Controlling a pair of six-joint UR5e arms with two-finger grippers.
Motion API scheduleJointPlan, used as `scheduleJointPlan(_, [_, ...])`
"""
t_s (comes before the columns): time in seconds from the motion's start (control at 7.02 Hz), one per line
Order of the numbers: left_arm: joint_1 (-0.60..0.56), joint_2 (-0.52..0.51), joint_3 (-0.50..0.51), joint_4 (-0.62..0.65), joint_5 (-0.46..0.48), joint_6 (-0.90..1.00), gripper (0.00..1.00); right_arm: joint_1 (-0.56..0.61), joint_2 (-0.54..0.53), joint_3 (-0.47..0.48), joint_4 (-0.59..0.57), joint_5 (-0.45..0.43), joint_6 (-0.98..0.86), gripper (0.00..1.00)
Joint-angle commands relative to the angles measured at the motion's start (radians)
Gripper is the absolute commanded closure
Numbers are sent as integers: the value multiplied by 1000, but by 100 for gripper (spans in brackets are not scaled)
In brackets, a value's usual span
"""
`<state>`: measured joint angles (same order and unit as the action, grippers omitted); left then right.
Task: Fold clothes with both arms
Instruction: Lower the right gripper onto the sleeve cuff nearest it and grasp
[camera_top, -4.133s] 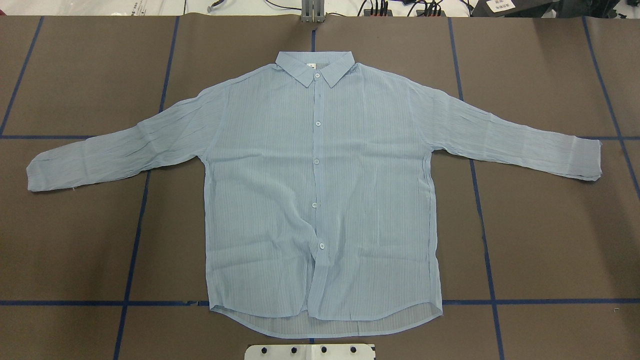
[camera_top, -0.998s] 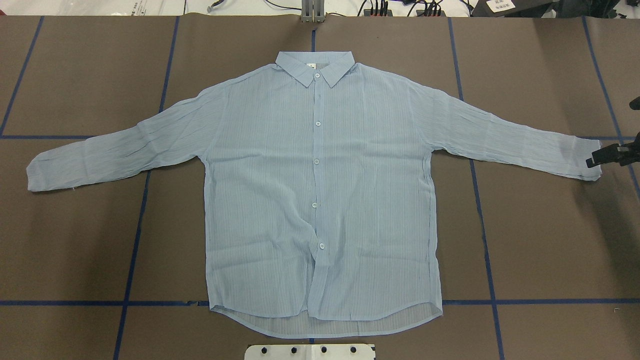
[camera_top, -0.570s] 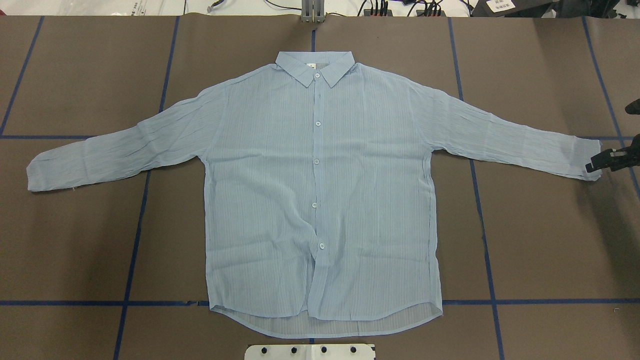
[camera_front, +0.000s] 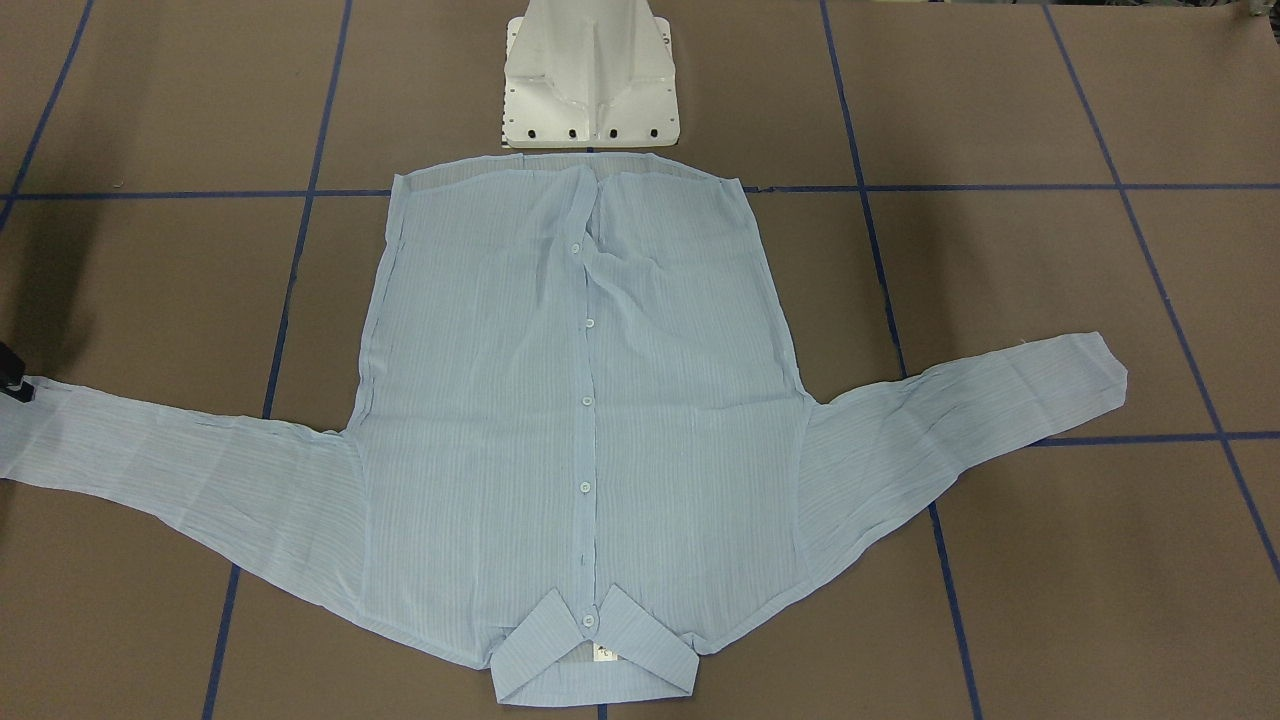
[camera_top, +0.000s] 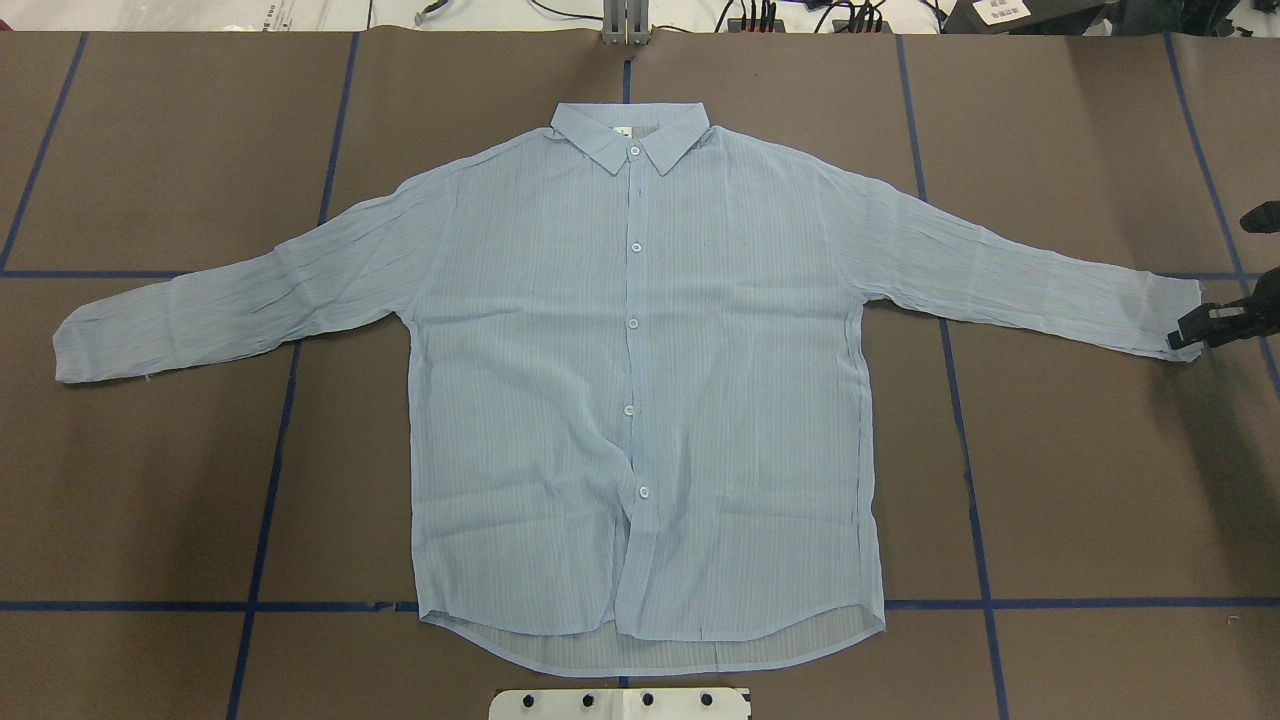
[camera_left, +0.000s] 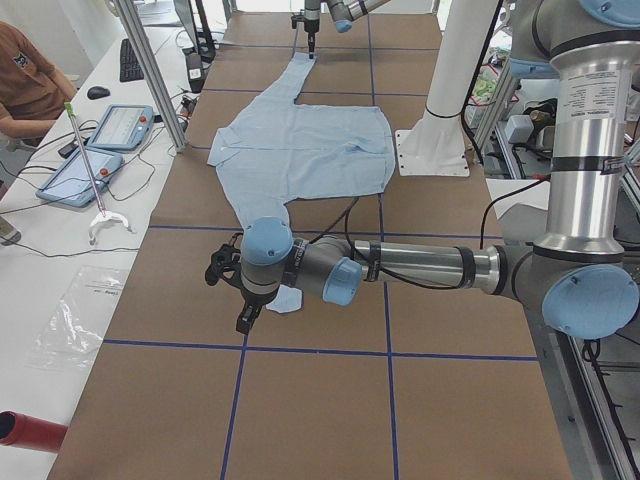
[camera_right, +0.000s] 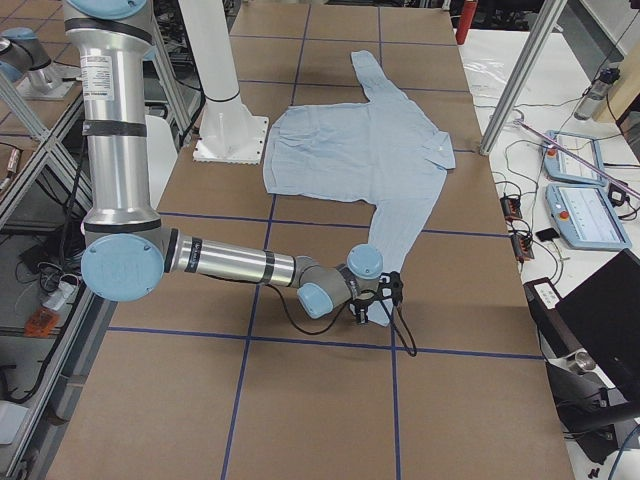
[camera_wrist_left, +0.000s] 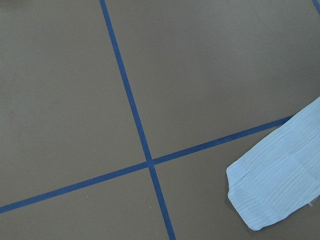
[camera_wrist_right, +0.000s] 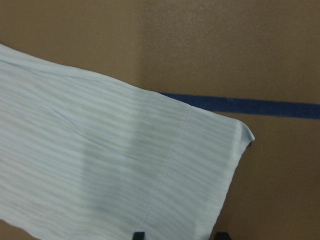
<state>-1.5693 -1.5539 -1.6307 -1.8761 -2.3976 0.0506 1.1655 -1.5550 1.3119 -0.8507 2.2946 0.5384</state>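
Right fingers (camera_wrist_right: 138, 236) astride shirt cuff (camera_wrist_right: 200, 170) edge.

- We log one pale blue, thin, fine-striped shirt (camera_top: 640, 400), buttoned and lying flat, front up, on the desk (camera_top: 1080, 480). Its sleeves are spread wide and its collar lies farthest from the robot.
- The right arm (camera_right: 230, 262) reaches out low. Its gripper (camera_top: 1190, 332) is at a sleeve end, jaws apart, straddling the cuff edge.
- The left arm (camera_left: 420, 268) reaches out high, its gripper (camera_left: 247, 318) well above the desk near the other sleeve end. Its jaws are wide open.
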Motion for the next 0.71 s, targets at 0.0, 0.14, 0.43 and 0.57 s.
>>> scheduleJointPlan(0.0, [0,0,-1,0,0,0,1,-4,1,-8,-1,-1,-2,52])
scheduleJointPlan(0.14, [0,-2,-3,0,0,0,1,-4,3,-8,-4,-1,-3,68])
scheduleJointPlan(0.43, [0,-2,-3,0,0,0,1,-4,4,1,-2,-3,-5,100])
scheduleJointPlan(0.57, [0,-2,-3,0,0,0,1,0,-8,9,13,3,-14,100])
